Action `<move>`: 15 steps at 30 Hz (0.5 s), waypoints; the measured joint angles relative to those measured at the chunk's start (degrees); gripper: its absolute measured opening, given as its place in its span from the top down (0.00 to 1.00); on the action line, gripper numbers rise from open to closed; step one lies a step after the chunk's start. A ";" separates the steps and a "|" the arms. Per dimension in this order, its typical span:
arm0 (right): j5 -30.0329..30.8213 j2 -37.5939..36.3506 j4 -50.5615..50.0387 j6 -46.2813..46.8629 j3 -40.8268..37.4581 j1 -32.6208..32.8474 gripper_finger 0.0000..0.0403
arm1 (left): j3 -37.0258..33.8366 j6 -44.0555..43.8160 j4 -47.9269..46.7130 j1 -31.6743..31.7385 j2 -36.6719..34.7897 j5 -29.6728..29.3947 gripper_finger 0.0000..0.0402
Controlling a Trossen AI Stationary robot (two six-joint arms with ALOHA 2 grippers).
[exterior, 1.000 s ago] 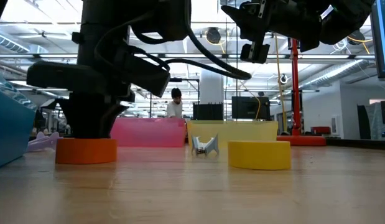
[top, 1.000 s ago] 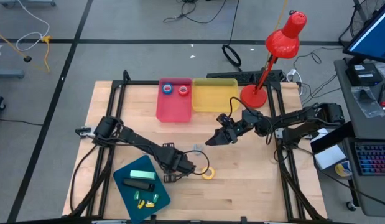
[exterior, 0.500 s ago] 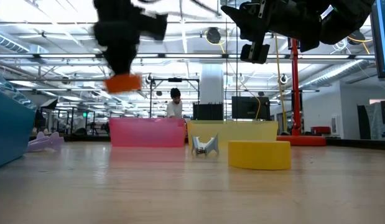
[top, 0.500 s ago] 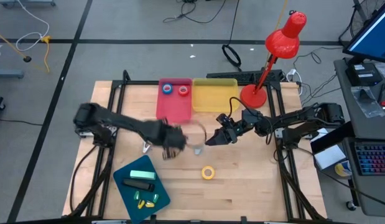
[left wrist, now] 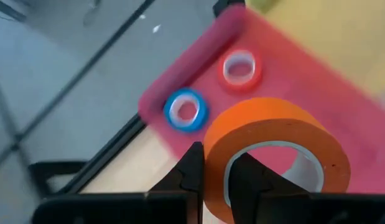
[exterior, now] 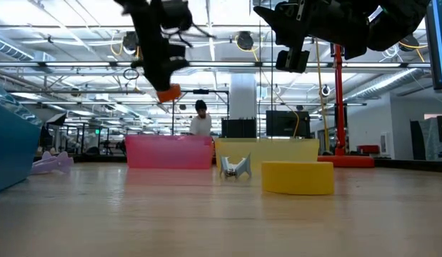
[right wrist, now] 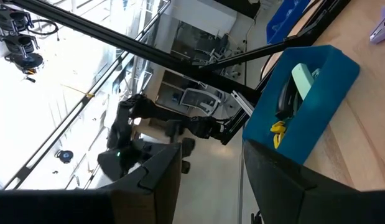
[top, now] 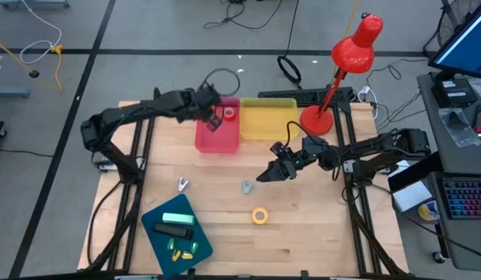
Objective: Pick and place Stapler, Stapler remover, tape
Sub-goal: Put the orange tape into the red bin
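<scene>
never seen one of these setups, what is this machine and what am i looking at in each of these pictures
It is a robot with two dark arms at a wooden table, each ending in a two-finger gripper.

One picture looks straight down from above, one looks level across the table top, and two come from cameras on the arms' wrists.

The left gripper is over the pink bin, shut on the orange tape roll. A blue tape roll and a red tape roll already lie in that bin. Beside it is a yellow bin.

The right gripper waits above the middle of the table, holding nothing.

On the table lie a yellow tape roll, two staple removers, and a blue tray with a few items. A red lamp stands at the far edge.
</scene>
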 joint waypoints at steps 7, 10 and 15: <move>0.00 -0.04 -0.09 -0.15 0.00 0.00 0.58 | -0.60 1.71 6.92 7.26 7.39 7.79 0.90; 0.00 -0.04 -0.55 -0.22 0.02 0.00 0.58 | -0.63 1.63 5.37 7.36 11.38 9.12 0.90; 0.00 -0.04 -0.75 -0.44 0.03 0.00 0.58 | -0.63 2.72 4.47 6.83 17.60 8.87 0.90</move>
